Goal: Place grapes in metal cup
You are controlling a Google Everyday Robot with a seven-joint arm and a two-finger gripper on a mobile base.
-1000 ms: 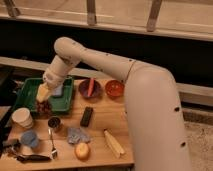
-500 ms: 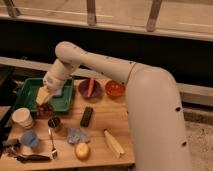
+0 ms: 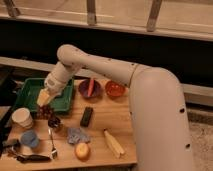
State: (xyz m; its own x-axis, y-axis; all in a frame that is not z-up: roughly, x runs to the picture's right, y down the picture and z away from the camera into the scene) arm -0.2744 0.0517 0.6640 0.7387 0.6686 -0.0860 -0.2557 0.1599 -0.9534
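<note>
We've got the arm (image 3: 107, 67) stretched out to the table's (image 3: 100, 130) left side, past the green tray (image 3: 30, 92) at the back-left corner, and we'd judge the job well along but unfinished: the grapes (image 3: 46, 111) hang just behind and left of the metal cup (image 3: 55, 123) near the left edge, not yet inside it. Our gripper (image 3: 43, 101) sits right on top of the bunch and looks clamped onto it, so lowering and letting go remain.
</note>
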